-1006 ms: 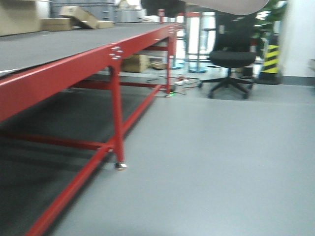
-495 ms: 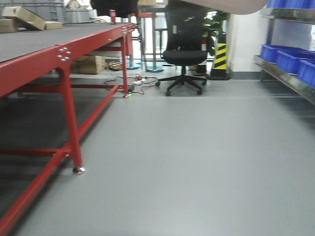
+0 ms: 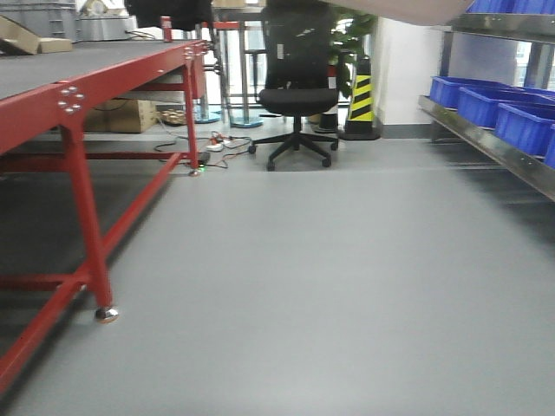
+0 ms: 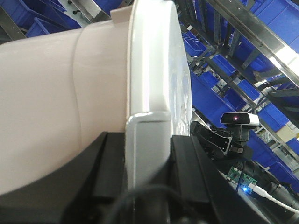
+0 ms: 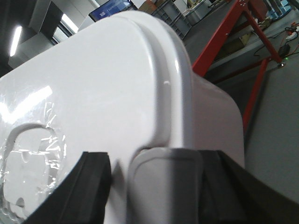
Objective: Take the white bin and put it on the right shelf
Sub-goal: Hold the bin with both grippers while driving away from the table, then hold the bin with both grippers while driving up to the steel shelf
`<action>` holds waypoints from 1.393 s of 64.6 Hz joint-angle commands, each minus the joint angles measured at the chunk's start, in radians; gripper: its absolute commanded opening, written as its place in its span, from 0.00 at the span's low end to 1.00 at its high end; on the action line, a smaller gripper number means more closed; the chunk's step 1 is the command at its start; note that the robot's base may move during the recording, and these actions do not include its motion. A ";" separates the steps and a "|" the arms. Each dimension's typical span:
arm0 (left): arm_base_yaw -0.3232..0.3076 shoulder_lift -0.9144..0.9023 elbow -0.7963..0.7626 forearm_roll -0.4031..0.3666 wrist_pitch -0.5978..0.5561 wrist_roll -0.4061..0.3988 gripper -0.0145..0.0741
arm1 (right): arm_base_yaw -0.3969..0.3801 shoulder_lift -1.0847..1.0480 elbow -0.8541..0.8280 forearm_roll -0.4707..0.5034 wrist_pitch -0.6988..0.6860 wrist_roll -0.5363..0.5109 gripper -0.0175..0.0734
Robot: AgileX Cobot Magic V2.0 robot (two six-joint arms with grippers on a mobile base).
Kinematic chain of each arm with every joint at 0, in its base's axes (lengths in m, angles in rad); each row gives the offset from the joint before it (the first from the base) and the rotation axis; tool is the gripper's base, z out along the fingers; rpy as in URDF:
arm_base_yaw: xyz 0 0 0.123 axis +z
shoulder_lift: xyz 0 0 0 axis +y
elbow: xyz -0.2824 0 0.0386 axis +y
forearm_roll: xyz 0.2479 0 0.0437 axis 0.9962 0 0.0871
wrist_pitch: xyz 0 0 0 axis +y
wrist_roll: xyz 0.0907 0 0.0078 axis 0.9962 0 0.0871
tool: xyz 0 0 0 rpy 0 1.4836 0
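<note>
The white bin (image 4: pixel 56 93) is held up between both grippers. In the left wrist view my left gripper (image 4: pixel 147 140) is shut on the grey clip at the lid's rim, one black finger on each side. In the right wrist view my right gripper (image 5: pixel 154 158) straddles the grey latch on the bin (image 5: pixel 93 79), one finger over the white lid and one on the side wall. Only the underside of the bin (image 3: pixel 408 9) shows at the top of the front view. The right shelf (image 3: pixel 486 139), a shiny steel rail, runs along the right edge.
Blue crates (image 3: pixel 473 100) sit on the steel shelf. A red-framed table (image 3: pixel 78 95) stands on the left. A black office chair (image 3: pixel 297 95), a striped cone (image 3: pixel 359 95) and floor cables (image 3: pixel 217 143) lie ahead on the grey floor.
The front view has swung to the right: the red table slid towards the left edge and the steel shelf with blue crates came into view. The bin stays held at the top.
</note>
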 commanded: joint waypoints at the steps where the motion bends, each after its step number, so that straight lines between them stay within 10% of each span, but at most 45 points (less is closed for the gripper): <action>1: -0.043 -0.045 -0.032 -0.157 0.217 -0.008 0.03 | 0.020 -0.034 -0.043 0.099 0.095 -0.033 0.25; 90: -0.043 -0.045 -0.032 -0.157 0.216 -0.008 0.03 | 0.020 -0.034 -0.043 0.099 0.095 -0.033 0.25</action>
